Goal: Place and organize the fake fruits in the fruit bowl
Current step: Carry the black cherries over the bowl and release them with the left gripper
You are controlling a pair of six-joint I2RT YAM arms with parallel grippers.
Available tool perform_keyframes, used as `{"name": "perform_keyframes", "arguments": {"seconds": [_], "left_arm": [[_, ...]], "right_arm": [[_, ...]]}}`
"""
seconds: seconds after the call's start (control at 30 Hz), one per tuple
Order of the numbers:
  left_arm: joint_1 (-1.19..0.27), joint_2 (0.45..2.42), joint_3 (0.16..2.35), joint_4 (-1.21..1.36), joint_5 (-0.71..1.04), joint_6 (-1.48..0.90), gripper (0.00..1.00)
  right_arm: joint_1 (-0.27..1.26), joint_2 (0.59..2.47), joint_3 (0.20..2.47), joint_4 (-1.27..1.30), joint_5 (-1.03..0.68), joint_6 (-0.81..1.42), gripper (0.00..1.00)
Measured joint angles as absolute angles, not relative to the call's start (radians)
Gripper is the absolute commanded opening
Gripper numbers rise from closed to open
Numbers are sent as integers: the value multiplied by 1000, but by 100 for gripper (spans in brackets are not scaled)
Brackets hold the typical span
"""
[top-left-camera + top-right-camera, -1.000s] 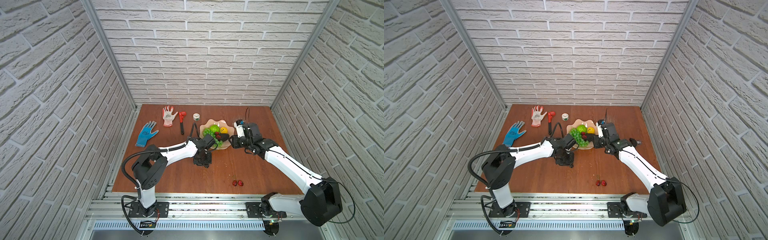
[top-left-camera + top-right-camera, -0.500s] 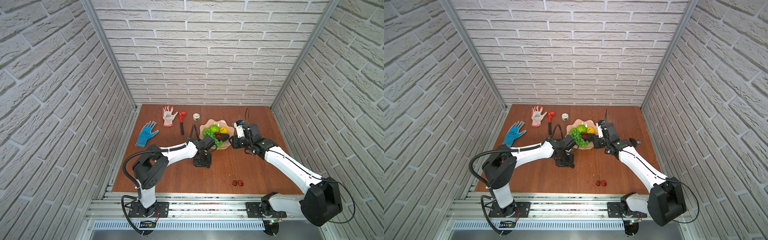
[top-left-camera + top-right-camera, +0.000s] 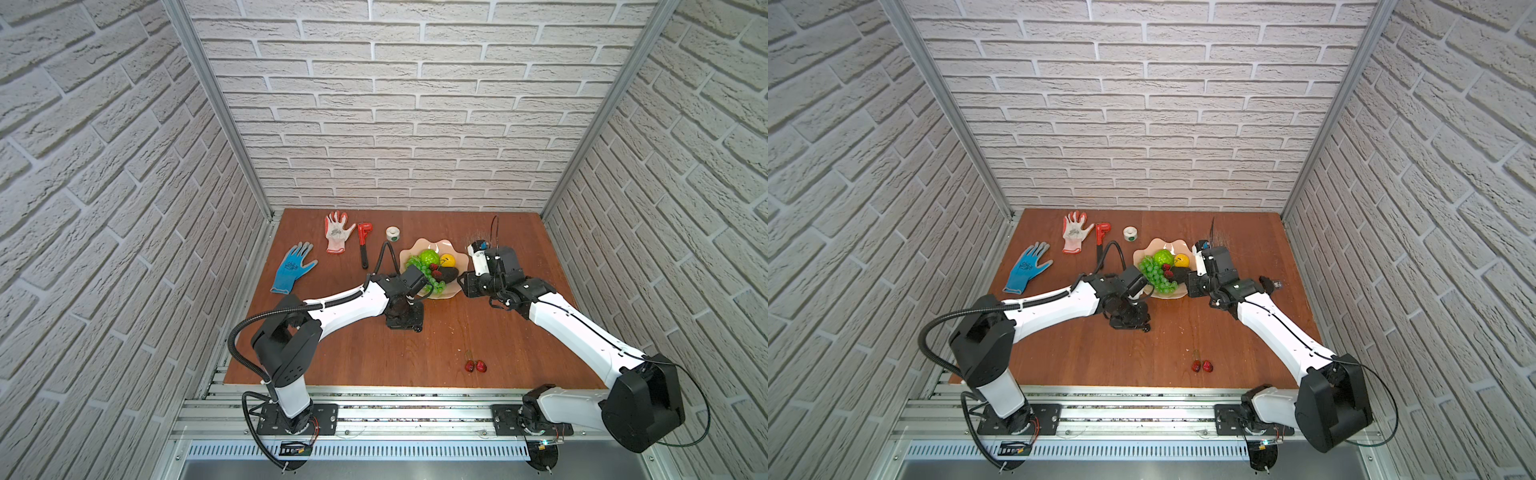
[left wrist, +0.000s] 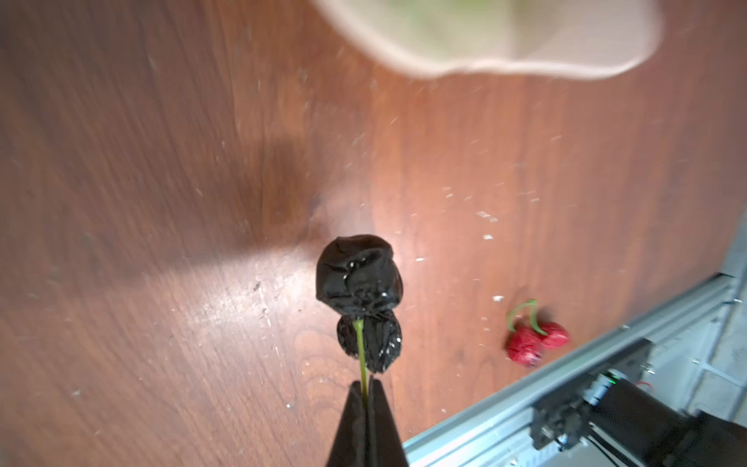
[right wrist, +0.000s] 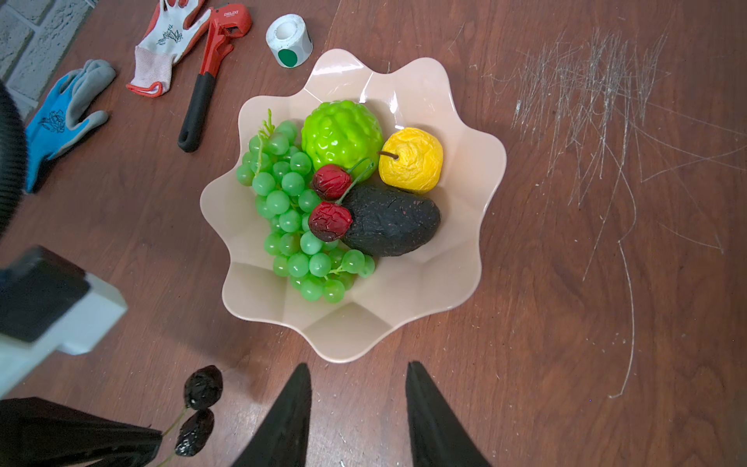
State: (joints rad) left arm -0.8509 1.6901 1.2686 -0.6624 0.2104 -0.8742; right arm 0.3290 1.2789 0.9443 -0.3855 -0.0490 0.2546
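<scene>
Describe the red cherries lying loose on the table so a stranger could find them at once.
Take the brown wooden table and go to its front edge, near the metal rail, well away from the fruit bowl. The loose red cherries lie there alone on bare wood. Unlike the bowl's red cherries and the dark cherries pinched in the left claw, nothing touches them.
</scene>
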Motion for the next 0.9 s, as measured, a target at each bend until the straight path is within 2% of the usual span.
{"name": "perform_keyframes", "arguments": {"seconds": [0.3,0.57,0.9], "left_arm": [[-765,1677,1475,-672,253,-764,0],[-697,1921,1742,-633,307,-688,0],[-686,2156,1913,-603,366,-673,0]], "right_arm": [[329,1279,945,-406,-58,255,41],[329,1259,945,-434,-64,259,43],[329,1225,945,-455,-53,263,43]]}}
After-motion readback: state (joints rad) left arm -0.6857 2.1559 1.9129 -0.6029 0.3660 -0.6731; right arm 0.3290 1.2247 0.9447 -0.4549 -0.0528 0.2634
